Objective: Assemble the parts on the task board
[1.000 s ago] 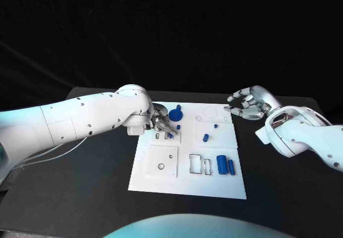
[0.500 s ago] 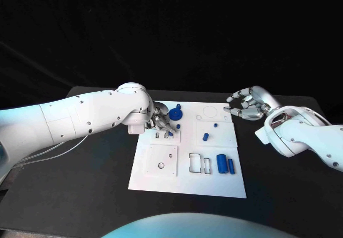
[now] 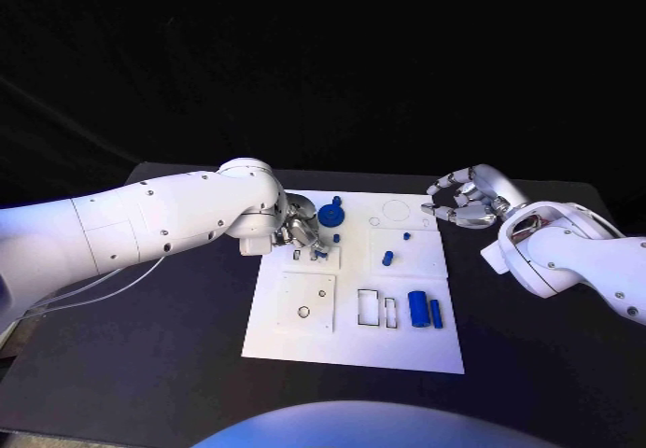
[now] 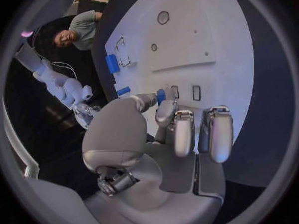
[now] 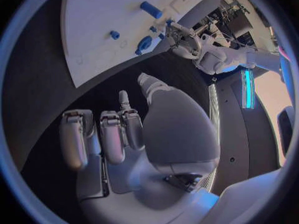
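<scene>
The white task board [image 3: 353, 341] lies in the middle of the black table. My left hand [image 3: 301, 232] hovers over its far left part and pinches a small blue part [image 4: 161, 95] between thumb and a finger. Beside that hand stands a round blue knob [image 3: 331, 217]. Small blue pegs [image 3: 387, 258] stand mid-board. A blue cylinder [image 3: 419, 307] and a thin blue bar [image 3: 436, 314] lie near the right edge, next to two black-outlined slots [image 3: 368, 306]. My right hand [image 3: 463, 200] hangs off the board's far right corner, fingers curled in, holding nothing.
A raised square plate with a small hole [image 3: 307, 303] sits on the board's near left. The board [image 4: 199, 35] also has narrow rectangular slots [image 4: 197, 92] just ahead of the left fingers. Black tabletop [image 3: 148, 355] surrounds the board on all sides.
My left hand has drawn slightly toward the board's far edge, keeping the small blue part. The right hand has hardly moved.
</scene>
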Controlling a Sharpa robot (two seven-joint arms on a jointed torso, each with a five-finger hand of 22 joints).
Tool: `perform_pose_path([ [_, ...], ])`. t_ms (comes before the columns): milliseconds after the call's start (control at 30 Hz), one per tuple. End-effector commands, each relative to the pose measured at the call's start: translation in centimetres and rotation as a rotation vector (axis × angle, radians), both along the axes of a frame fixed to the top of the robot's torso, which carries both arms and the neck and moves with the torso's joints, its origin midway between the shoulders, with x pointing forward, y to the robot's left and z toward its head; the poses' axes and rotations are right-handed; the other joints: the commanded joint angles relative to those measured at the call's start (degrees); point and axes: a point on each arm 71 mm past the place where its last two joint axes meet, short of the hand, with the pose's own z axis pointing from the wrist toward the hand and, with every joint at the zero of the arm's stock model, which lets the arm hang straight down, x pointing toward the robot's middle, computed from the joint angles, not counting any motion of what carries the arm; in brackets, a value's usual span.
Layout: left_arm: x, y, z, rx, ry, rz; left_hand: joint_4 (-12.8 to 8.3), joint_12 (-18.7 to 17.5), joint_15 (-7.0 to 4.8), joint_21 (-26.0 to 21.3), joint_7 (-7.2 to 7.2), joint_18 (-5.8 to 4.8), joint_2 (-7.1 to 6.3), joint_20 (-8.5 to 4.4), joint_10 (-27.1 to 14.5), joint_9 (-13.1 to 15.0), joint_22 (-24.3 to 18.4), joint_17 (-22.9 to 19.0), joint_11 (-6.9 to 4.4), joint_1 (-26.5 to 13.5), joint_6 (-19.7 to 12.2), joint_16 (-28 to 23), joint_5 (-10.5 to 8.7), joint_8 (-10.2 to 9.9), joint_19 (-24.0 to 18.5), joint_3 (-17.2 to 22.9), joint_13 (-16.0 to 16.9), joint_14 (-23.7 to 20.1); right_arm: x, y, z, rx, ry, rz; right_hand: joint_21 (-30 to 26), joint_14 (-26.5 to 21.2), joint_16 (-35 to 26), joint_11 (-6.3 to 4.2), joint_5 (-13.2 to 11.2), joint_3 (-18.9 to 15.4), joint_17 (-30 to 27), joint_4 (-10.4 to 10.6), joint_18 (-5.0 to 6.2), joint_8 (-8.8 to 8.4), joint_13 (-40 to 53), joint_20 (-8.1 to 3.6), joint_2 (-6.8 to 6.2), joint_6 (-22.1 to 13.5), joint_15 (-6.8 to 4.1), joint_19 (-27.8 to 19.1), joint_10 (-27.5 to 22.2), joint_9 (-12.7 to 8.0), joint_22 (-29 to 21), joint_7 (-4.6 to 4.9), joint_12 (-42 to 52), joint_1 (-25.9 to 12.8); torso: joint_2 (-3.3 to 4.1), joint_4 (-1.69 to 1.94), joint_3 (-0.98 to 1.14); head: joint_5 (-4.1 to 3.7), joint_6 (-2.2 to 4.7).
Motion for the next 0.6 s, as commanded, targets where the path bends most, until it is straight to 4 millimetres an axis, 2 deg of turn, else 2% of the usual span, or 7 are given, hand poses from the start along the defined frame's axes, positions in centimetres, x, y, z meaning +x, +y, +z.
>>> perform_pose_path([
  [33,-0.13,-0.16,0.12,-0.042,0.013,0.019,-11.93,-0.17,0.53,-0.35,0.29,-0.58,0.98,0.32,0.35,1.29,11.61,15.09,-0.11,-3.6,-0.41,0.21,0.43,0.42,2.8,11.85,0.28,6.08,-0.05,0.09,-0.2,-0.009,0.016,0.013,-0.05,5.96,0.23,-0.06,0.19,0.41,15.06,0.0,0.26,0.22,8.75,-0.36,-0.3,0.1,-0.25,3.73,0.24,0.06,13.04,-0.26,0.21,-0.26,0.02,0.02,0.02,0.05,-0.04],
  [233,-0.29,0.11,0.23,-0.075,0.015,0.045,-14.73,-0.27,0.54,-0.33,0.23,-0.6,1.52,0.35,0.59,1.82,11.73,15.09,-0.1,-5.86,0.15,0.21,2.25,1.02,2.86,13.54,0.12,6.08,-0.08,0.03,-0.33,-0.01,0.02,0.012,-0.05,5.96,0.23,-0.06,0.19,0.41,15.06,0.01,0.26,0.23,8.75,-0.37,-0.31,0.1,-0.25,3.73,0.24,0.07,13.04,-0.26,0.21,-0.28,0.01,0.04,0.05,0.17,-0.14],
  [400,-0.46,0.39,0.37,-0.095,0.008,0.063,-16.6,-0.91,0.48,-0.35,0.11,-0.59,1.65,0.3,0.59,2.25,11.79,15.09,-0.16,-7.89,0.69,0.21,5.61,1.69,2.87,14.41,-0.53,6.08,-0.11,-0.03,-0.4,-0.011,0.023,0.012,-0.1,5.96,0.23,-0.06,0.19,0.4,15.06,0.06,0.27,0.27,8.68,-0.37,-0.37,0.08,-0.25,3.71,0.18,0.08,13.02,-0.26,0.14,-0.4,-0.03,0.03,0.06,0.35,-0.11],
  [600,-0.7,0.8,0.41,-0.097,-0.006,0.071,-18.47,-0.91,0.22,-0.32,-0.19,-0.61,1.63,0.08,1.02,2.71,11.93,15.09,-0.41,-10.24,1.43,0.21,11.1,2.76,2.95,14.9,-0.61,6.08,-0.13,-0.15,-0.45,-0.012,0.026,0.011,-0.1,5.96,0.23,-0.06,0.19,0.4,15.06,0.06,0.27,0.27,8.68,-0.37,-0.37,0.08,-0.25,3.71,0.18,0.08,13.02,-0.26,0.14,-0.4,-0.05,0.11,0.09,0.43,-0.31],
])
